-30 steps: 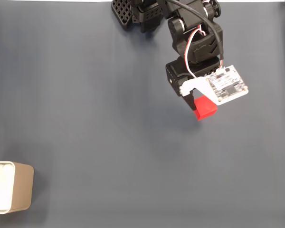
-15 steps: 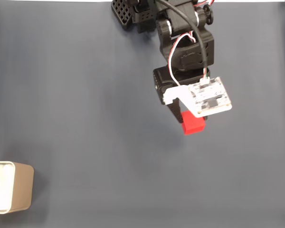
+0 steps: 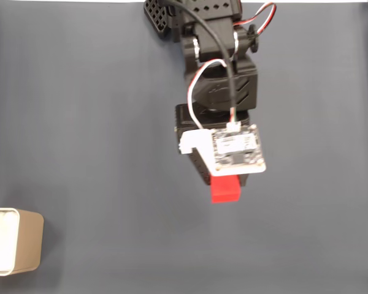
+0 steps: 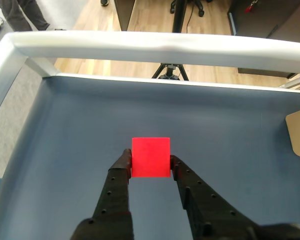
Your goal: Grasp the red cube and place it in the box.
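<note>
Dark blue-grey table (image 3: 80,122); gripper (image 4: 150,162) clamps the red cube (image 4: 150,157) at frame centre, box (image 3: 15,241) at lower left.

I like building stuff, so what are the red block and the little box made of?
The red cube looks like smooth matte plastic or maybe foam: flat, even colour with no shine or grain. The box looks like tan cardboard or plastic with a white inside and rounded corners. I can't tell for sure.
</note>
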